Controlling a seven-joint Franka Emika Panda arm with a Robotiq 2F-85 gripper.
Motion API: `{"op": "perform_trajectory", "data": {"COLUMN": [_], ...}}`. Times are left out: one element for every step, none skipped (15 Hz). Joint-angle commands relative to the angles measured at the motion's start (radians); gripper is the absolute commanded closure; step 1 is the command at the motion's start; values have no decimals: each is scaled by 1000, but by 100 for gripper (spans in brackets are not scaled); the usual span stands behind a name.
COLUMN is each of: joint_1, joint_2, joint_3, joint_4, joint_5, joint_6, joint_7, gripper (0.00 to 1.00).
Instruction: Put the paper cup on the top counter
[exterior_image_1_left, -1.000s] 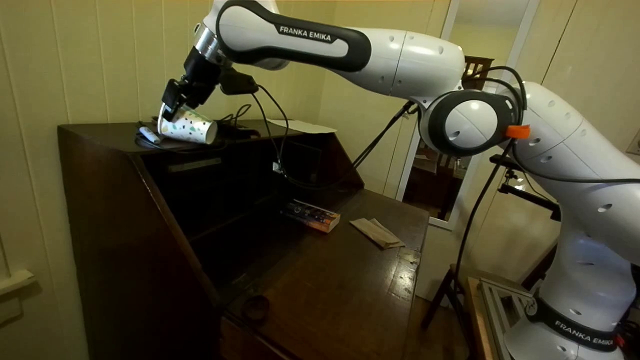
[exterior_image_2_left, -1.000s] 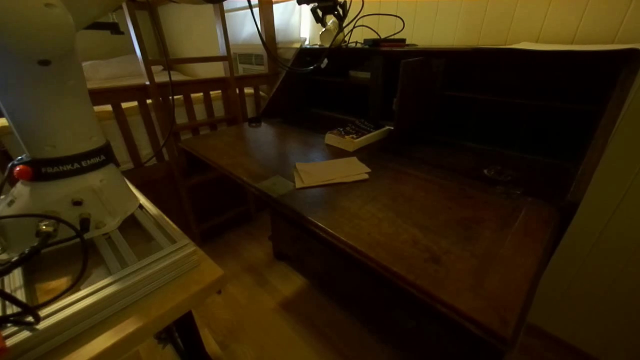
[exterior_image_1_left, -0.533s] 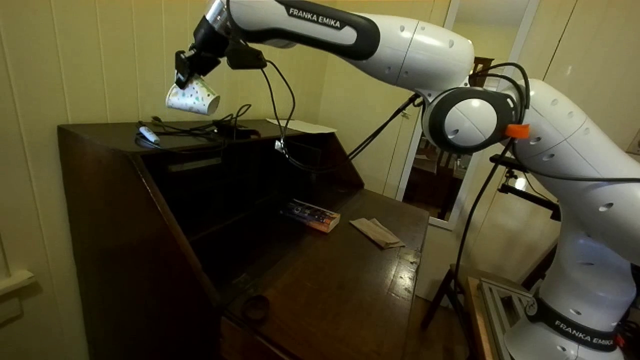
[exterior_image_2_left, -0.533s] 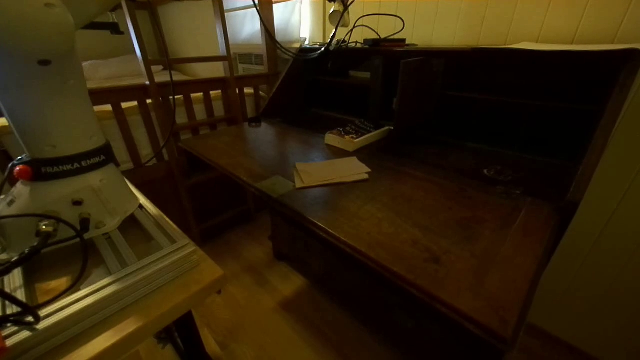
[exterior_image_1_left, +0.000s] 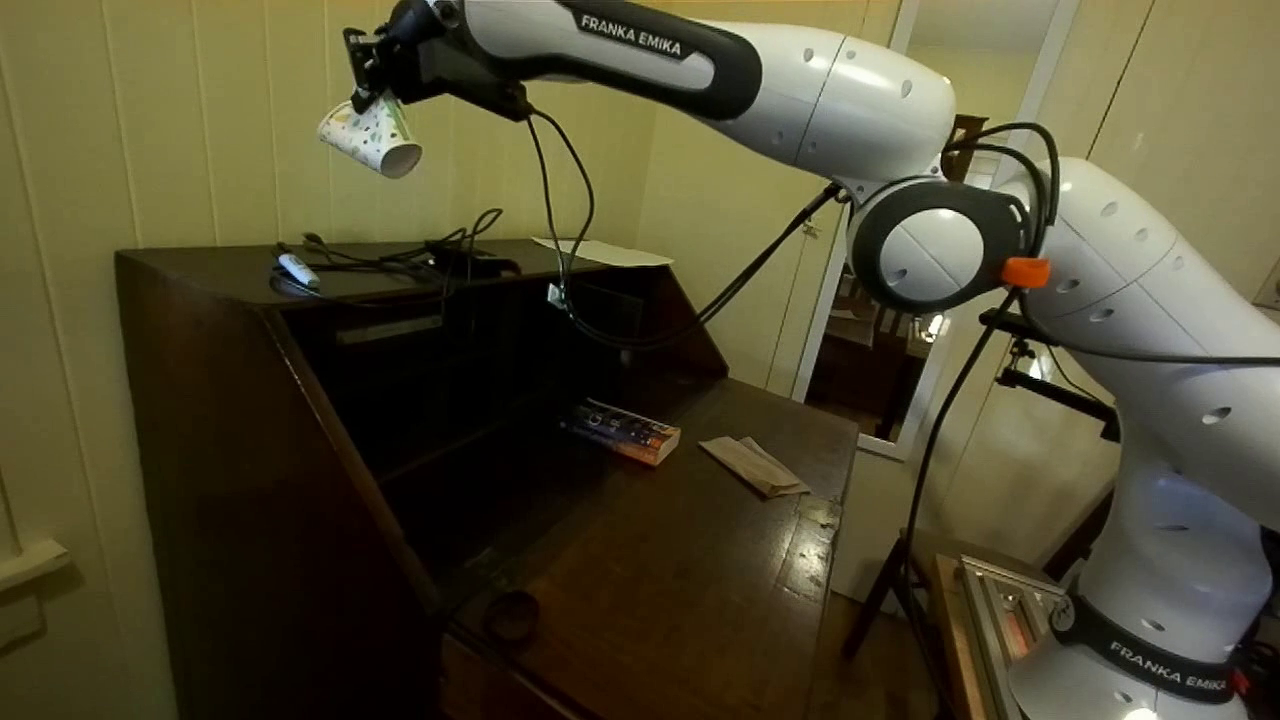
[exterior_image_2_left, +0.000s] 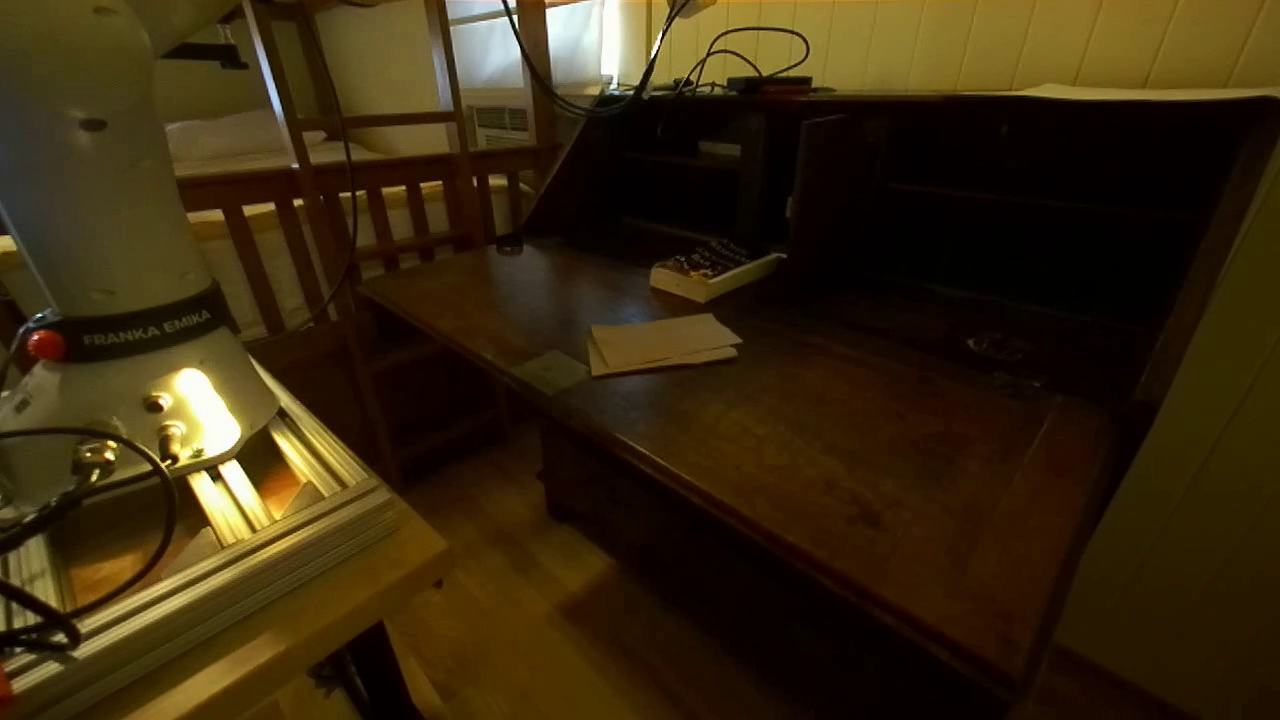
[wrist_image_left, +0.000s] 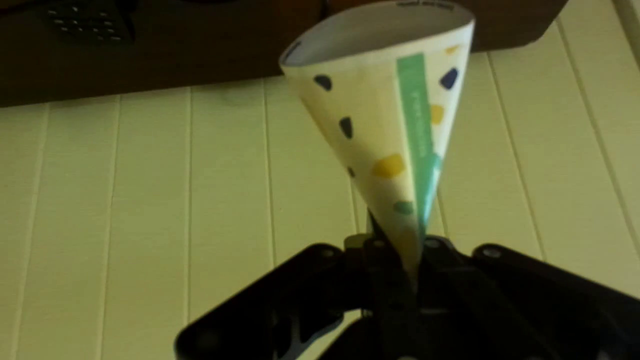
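Note:
The paper cup (exterior_image_1_left: 372, 138), white with coloured flecks and a green stripe, hangs tilted in the air above the desk. My gripper (exterior_image_1_left: 372, 88) is shut on it. In the wrist view the paper cup (wrist_image_left: 375, 100) has its mouth away from me and one side pinched to a narrow fold inside my gripper (wrist_image_left: 406, 245). Below the cup lies the top counter (exterior_image_1_left: 215, 268), a dark-brown ledge with a visible gap of air between them. The wrist view catches dark desk wood along its upper edge. An exterior view leaves the gripper out at its top edge.
Black cables and a dark box (exterior_image_1_left: 475, 263) lie on the ledge, with a white plug (exterior_image_1_left: 297, 269) and a paper sheet (exterior_image_1_left: 605, 252). Wrist cables (exterior_image_1_left: 570, 290) droop before the desk. A book (exterior_image_2_left: 712, 272) and folded tan card (exterior_image_2_left: 660, 345) rest on the lower leaf.
My jaws have closed, pinching the cup. It has risen from lying on the ledge into the air, and the hand has tipped, so the cup slants more. A light now shines on the arm's base.

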Motion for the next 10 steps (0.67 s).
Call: {"op": "perform_trajectory", "data": {"joint_1": [54,70,84,98,109,120,111,118,113,111], "joint_2": [18,24,29,33,34,32,27,25,24,24], "joint_3": [-117,-158,-202,-249,-297,-345,-378,-417,-438,-453], "joint_4": [-1,-1,-1,-1,-2,-2,-2,-2,-1,-1], "joint_5": [-58,-81,-106,-138,-172,-208,-233,-265,-285,-301], "joint_6": [136,171,197,218,226,213,194,177,158,142], "joint_7": [229,295,366,440,512,585,635,698,732,757], "gripper": [99,99,99,99,99,99,99,99,99,99]}}
